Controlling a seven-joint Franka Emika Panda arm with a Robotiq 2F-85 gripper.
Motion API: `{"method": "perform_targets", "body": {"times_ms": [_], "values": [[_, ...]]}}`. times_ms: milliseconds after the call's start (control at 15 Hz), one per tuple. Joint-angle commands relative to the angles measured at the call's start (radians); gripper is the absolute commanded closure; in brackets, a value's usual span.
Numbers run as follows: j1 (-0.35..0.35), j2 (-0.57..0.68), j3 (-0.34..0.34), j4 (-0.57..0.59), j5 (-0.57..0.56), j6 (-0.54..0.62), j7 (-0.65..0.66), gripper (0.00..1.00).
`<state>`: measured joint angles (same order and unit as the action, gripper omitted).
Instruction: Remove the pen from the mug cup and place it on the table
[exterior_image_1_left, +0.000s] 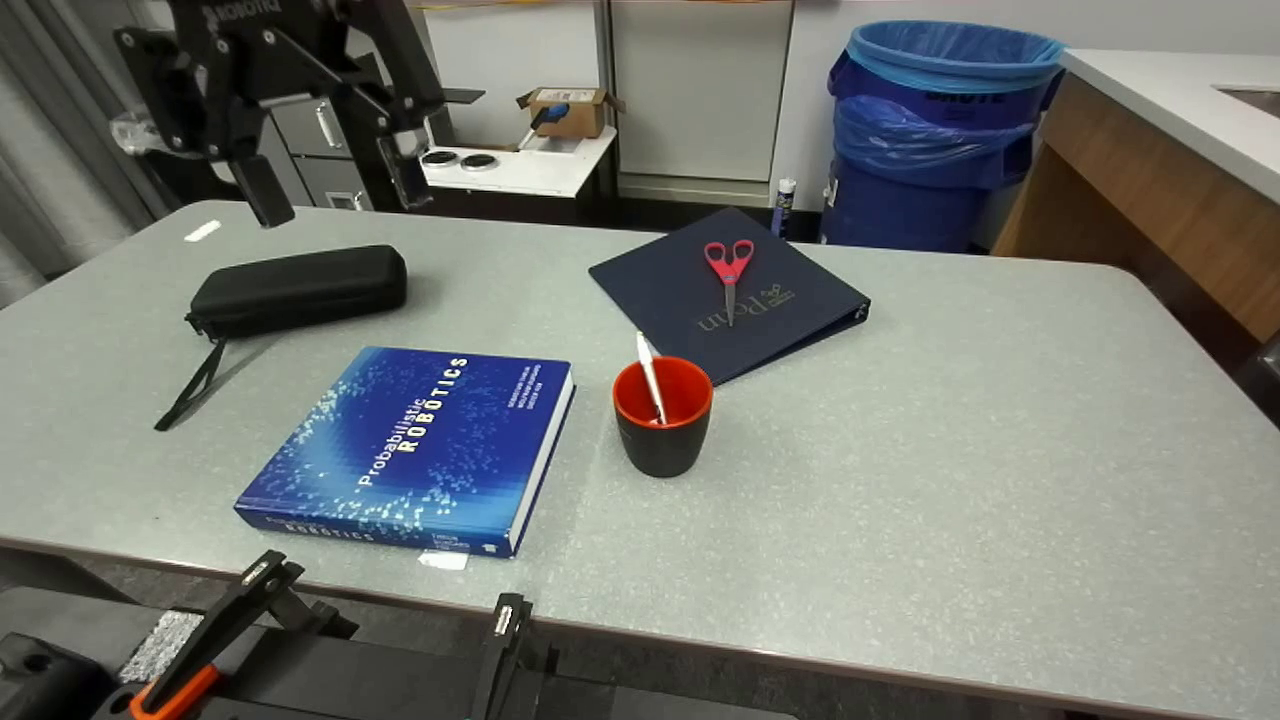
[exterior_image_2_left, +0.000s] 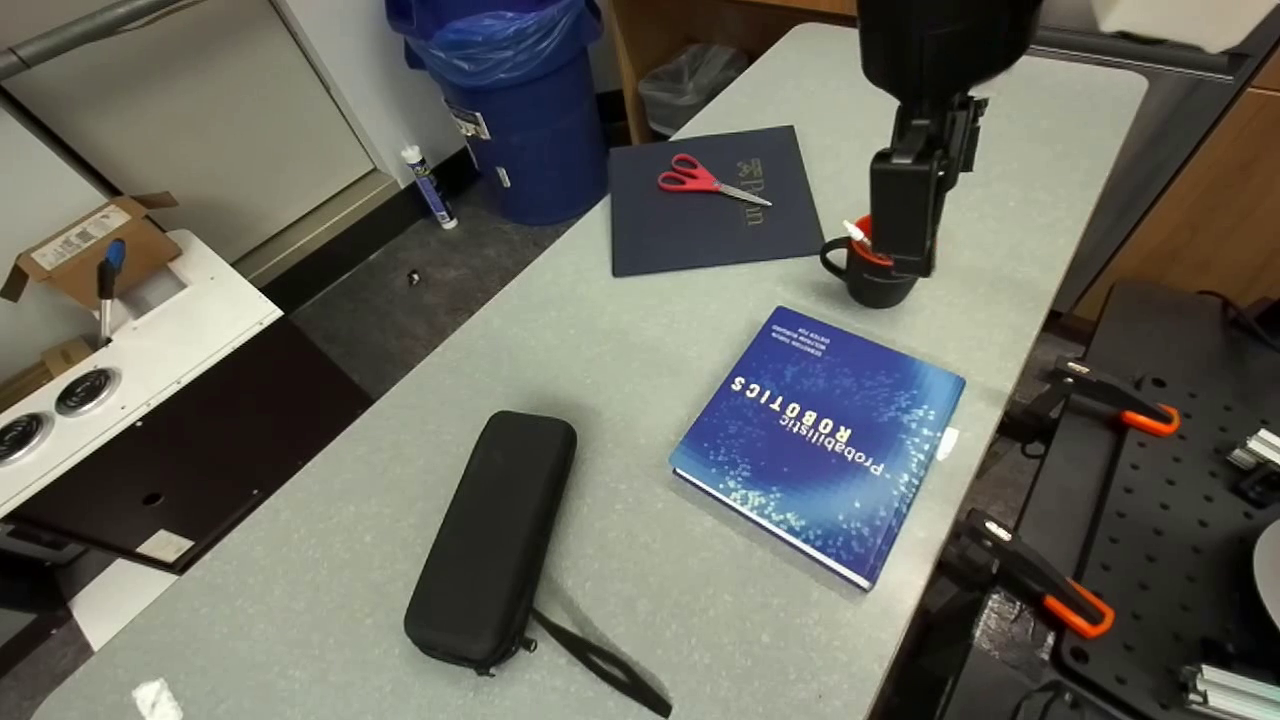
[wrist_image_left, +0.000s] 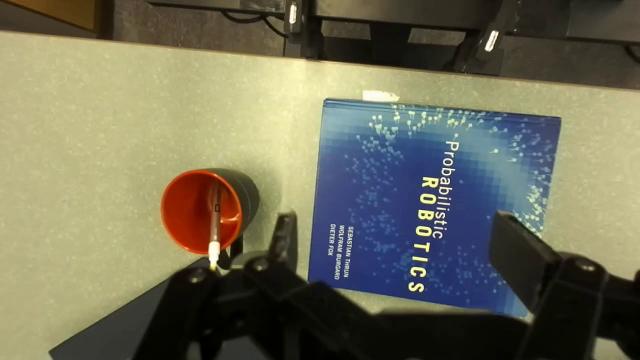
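Observation:
The mug cup (exterior_image_1_left: 660, 450) has a red inside and a dark outside, and stands upright on the light grey table (exterior_image_1_left: 950, 480). The white pen (exterior_image_1_left: 650, 375) leans inside it with its upper end above the rim. In the wrist view the pen (wrist_image_left: 215, 225) crosses the opening of the mug cup (wrist_image_left: 182, 215), tip over the handle side. My gripper (exterior_image_1_left: 338, 190) is open and empty, raised above the table. In the wrist view my gripper (wrist_image_left: 397, 245) spans the blue book, right of the mug. In an exterior view my gripper (exterior_image_2_left: 910, 262) hides part of the mug cup (exterior_image_2_left: 878, 290).
The thick blue book (exterior_image_1_left: 420, 450) lies beside the mug. A dark binder (exterior_image_1_left: 680, 280) with red-handled scissors (exterior_image_1_left: 730, 275) on it lies behind the mug. A black case (exterior_image_1_left: 300, 290) with a strap lies farther off. Clamps (exterior_image_2_left: 1050, 580) grip a black stand along the table edge.

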<state>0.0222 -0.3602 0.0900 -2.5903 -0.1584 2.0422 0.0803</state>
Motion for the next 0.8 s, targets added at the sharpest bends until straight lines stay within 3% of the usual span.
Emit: {"method": "perform_targets", "body": {"times_ms": [0,333,400,733], "values": [[0.007,0.000,-0.003,0.004,-0.002,-0.002,0.002,0.00],[0.010,0.013,0.001,0.013,-0.017,0.009,-0.015,0.00],[-0.020,0.040,0.004,0.011,-0.061,0.064,0.042,0.00],[-0.130,0.196,-0.098,0.040,-0.162,0.190,0.046,0.00]]}}
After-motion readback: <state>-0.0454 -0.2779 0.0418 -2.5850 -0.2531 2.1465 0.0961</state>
